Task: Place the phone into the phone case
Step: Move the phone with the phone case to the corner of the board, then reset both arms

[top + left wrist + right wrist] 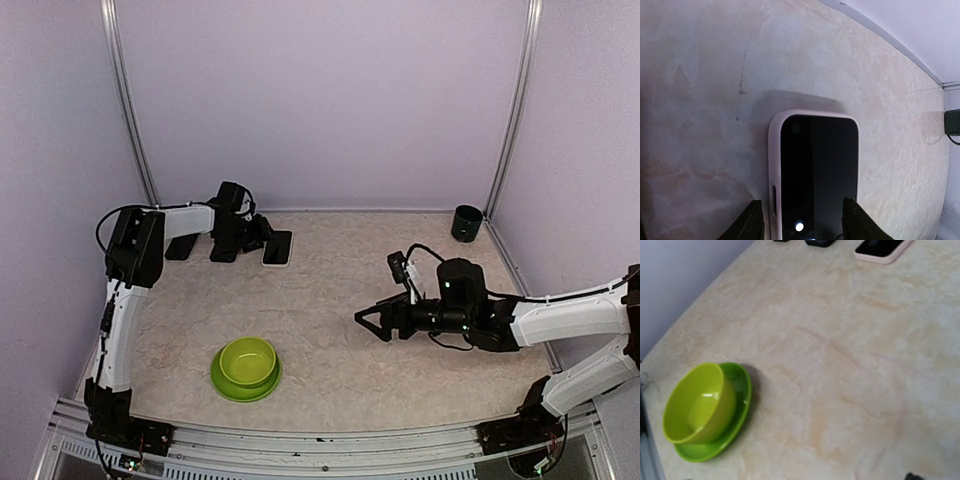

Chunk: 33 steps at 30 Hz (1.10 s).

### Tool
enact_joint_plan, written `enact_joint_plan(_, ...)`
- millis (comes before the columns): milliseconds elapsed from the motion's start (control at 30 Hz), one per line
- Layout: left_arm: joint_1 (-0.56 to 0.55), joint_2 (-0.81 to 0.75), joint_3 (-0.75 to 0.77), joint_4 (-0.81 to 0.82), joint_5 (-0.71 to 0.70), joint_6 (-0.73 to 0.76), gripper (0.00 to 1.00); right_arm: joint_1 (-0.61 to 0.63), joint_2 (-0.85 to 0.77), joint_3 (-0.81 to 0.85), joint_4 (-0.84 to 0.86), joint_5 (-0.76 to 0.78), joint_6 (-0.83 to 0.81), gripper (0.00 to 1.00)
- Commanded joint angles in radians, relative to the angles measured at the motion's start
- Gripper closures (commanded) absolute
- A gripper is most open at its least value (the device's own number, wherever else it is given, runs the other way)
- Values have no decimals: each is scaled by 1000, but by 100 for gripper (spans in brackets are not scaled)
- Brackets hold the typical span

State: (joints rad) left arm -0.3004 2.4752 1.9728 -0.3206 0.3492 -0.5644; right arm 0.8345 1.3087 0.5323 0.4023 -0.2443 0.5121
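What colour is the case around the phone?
Pale pink. The phone case shows best in the left wrist view.

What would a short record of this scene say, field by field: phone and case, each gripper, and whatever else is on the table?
phone: dark screen up, seemingly seated in the pale case, far left of the table
left gripper: at the phone's left edge, towards its far end; whether it grips cannot be told
right gripper: open, empty, right of the table's middle
green bowl: on a green plate, near side
black cup: far right corner
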Motion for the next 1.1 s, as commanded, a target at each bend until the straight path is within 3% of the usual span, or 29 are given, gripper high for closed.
enact_joint_plan(0, 15, -121, -97, 47, -24, -15, 46, -12, -45, 38, -73, 58, -37, 10)
enact_joint_plan(233, 15, -351, -355, 243, -21, -43, 43, -16, -104, 79, -223, 184, -89, 8)
enact_joint_plan(367, -23, -517, -555, 354, -15, -39, 32, -16, -138, 90, -297, 246, -96, 4)
enact_joint_plan(467, -59, -649, -686, 389, -62, -22, 26, -18, -169, 95, -354, 303, -101, 0)
enact_joint_plan(533, -86, -730, -754, 396, -93, -9, 17, -18, -186, 104, -389, 338, -106, 0)
enact_joint_plan(600, -121, -798, -811, 388, -145, 16, 16, -18, -201, 114, -434, 374, -109, 0)
enact_joint_plan(667, -159, -875, -870, 384, -200, 40, 2, -20, -213, 127, -476, 404, -113, 0)
enact_joint_plan(1067, -384, -1312, -1279, 422, -505, 112, 1, -22, -358, 183, -641, 520, -130, 0)
